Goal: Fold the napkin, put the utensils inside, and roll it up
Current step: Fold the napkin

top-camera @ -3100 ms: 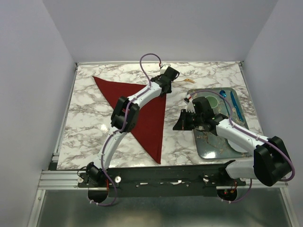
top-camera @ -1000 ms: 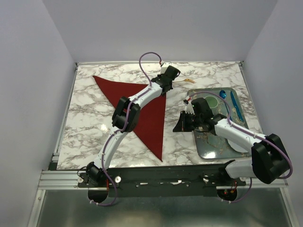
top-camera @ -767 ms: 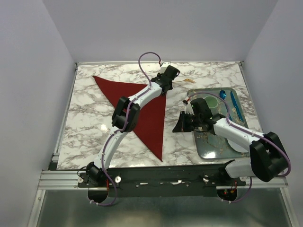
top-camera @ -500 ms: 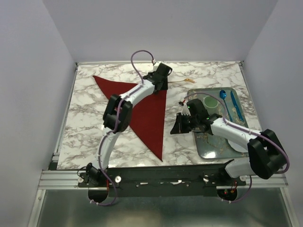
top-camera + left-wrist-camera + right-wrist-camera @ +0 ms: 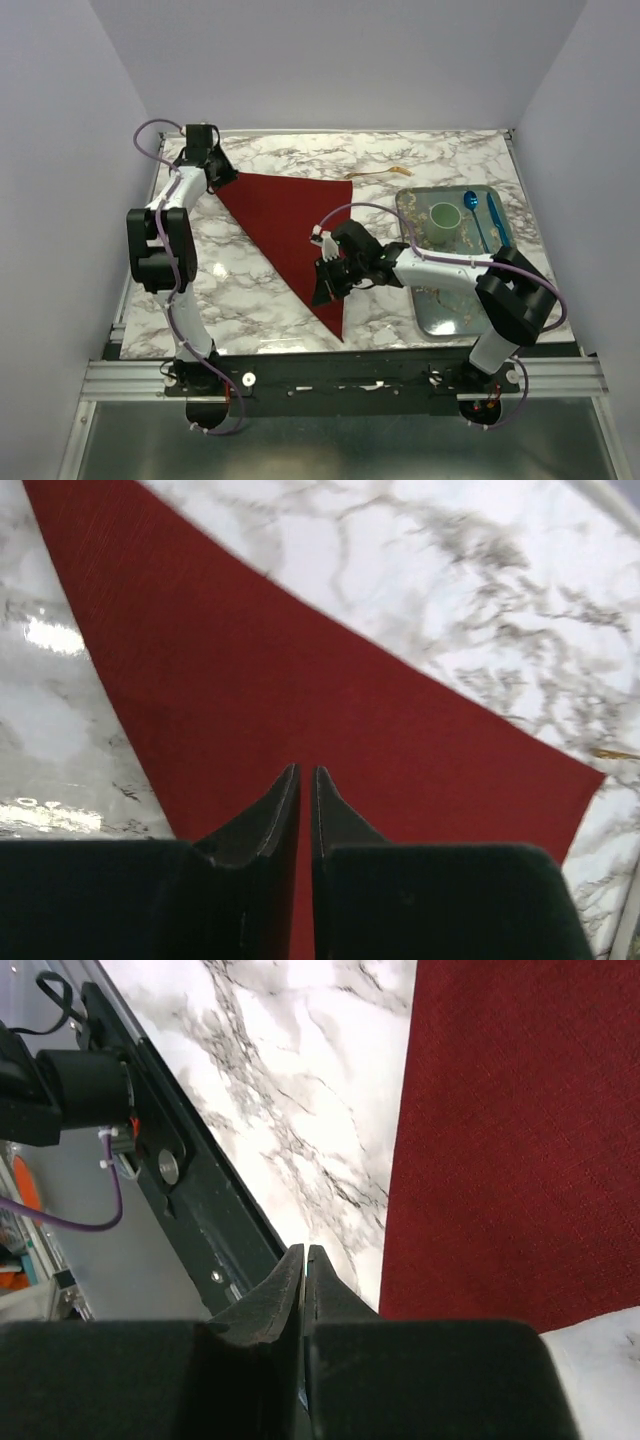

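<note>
The dark red napkin (image 5: 305, 235) lies flat on the marble table as a triangle, its point toward the near edge. My left gripper (image 5: 222, 176) is shut and empty over the napkin's far left corner; the left wrist view shows its tips (image 5: 305, 772) well above the cloth (image 5: 300, 670). My right gripper (image 5: 323, 293) is shut near the napkin's near tip. In the right wrist view its tips (image 5: 305, 1250) hang over bare marble beside the cloth's edge (image 5: 500, 1140). One gold utensil (image 5: 385, 172) lies on the table beyond the napkin's far right corner.
A metal tray (image 5: 450, 300) at the right holds a green cup (image 5: 443, 215), a blue spoon (image 5: 470, 200) and a blue utensil (image 5: 497, 222). The black front rail (image 5: 170, 1190) runs along the near table edge. Walls close in left, right and back.
My left arm swung from the napkin's far right corner to its far left corner. My right arm moved left from the tray to the napkin's near tip. The left gripper closed; the right stayed shut.
</note>
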